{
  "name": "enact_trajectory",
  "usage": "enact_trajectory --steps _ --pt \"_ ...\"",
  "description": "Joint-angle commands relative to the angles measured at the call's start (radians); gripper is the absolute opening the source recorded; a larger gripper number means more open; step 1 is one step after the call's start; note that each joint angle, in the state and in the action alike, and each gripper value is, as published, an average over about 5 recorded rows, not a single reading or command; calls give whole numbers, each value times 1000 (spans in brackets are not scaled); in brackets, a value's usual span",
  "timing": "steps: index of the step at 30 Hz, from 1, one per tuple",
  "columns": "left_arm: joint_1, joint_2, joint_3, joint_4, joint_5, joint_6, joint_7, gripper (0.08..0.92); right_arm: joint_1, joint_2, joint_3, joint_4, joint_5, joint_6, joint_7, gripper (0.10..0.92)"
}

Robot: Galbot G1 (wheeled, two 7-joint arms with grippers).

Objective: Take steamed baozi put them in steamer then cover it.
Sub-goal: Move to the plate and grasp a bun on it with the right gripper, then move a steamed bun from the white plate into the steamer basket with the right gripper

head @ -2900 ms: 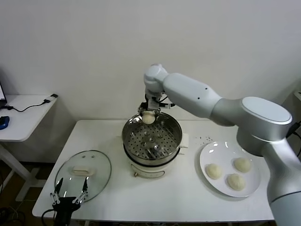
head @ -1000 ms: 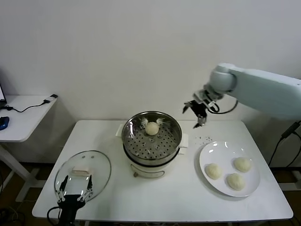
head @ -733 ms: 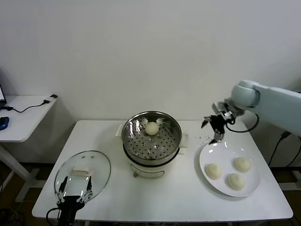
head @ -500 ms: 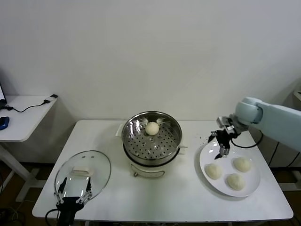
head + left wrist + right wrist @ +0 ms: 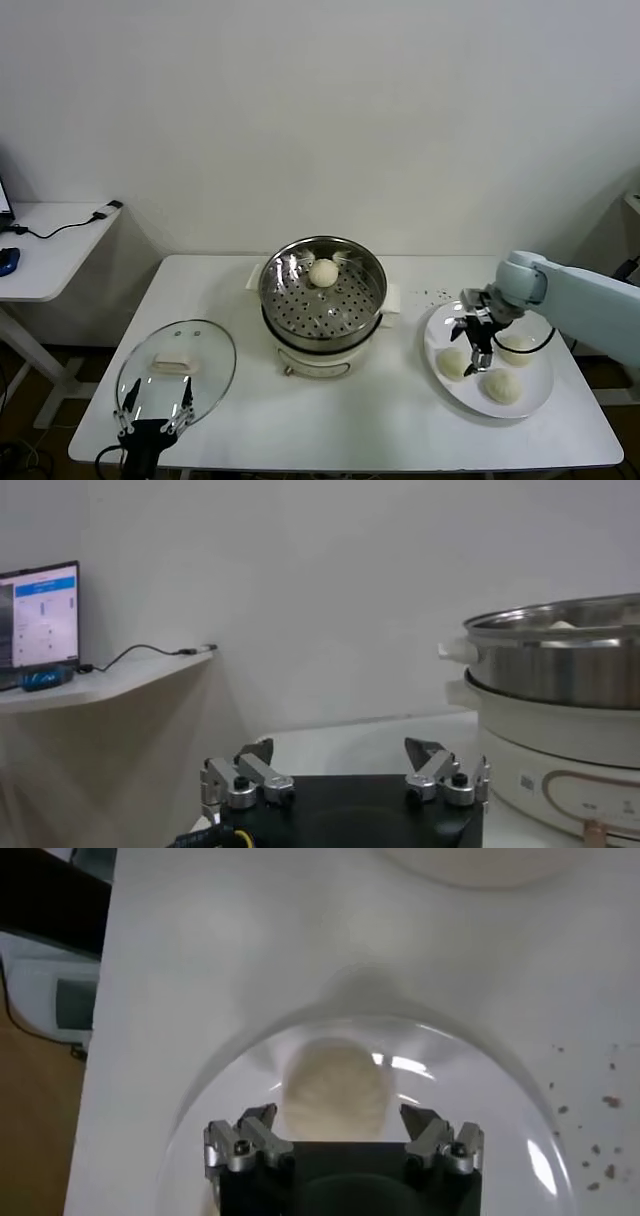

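One bun (image 5: 323, 272) lies on the holed floor of the steamer (image 5: 322, 290), toward its far side. The steamer stands on its white pot base near the middle of the table (image 5: 340, 420), a little toward the far edge. Three more buns lie on the white plate (image 5: 436, 330) near the table's right edge: one on the plate's left part (image 5: 452, 362), one toward the near side (image 5: 501, 387), and one farther back to the right (image 5: 518, 347), partly hidden by the arm.

The right gripper (image 5: 478, 345) hangs low over the plate, fingers pointing down and spread apart, just above the left bun and holding nothing. In the right wrist view that bun (image 5: 334, 1091) sits between the two open fingertips (image 5: 249, 1131), with the plate's rim (image 5: 215, 1073) curving round it; whether the fingers touch the bun cannot be told.

The glass lid (image 5: 176, 372) lies flat near the table's near left corner, its cream handle (image 5: 171, 364) facing up, well apart from the steamer. The left gripper (image 5: 157, 408) waits at the table's near edge, over the lid's near rim, its fingers open and empty. In the left wrist view its fingertips (image 5: 258, 768) stand wide apart, with the steamer (image 5: 560, 664) on its pot base to one side.

A small side desk (image 5: 50, 245) stands beyond the table's left edge, with a cable (image 5: 62, 225) lying on it.
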Motion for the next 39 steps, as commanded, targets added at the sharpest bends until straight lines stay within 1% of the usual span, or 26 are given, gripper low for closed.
enact_trajectory --steps 1,6,14,20,24,27,33,39 --pt "2 0 0 2 0 -1 0 823 -70 22 49 -30 -27 -9 4 823" --pt "5 0 -1 6 0 -3 -1 823 -73 32 53 -42 -38 -2 4 814" --pt "4 0 -2 3 1 -3 -1 823 -68 22 64 -38 -31 5 5 753" --pt "5 0 -1 3 1 -3 -2 823 13 -1 50 -27 21 11 3 730" --pt "5 2 1 3 1 -3 -1 823 187 6 -35 -43 109 24 -9 724" --pt "3 1 6 1 3 -1 -1 823 345 48 -132 -77 192 42 -24 721" --pt "-2 -1 15 -4 6 1 -1 823 627 224 -297 -175 405 56 -39 721" --pt "5 4 21 -2 4 -7 -1 823 684 418 -323 -246 566 24 -35 721"
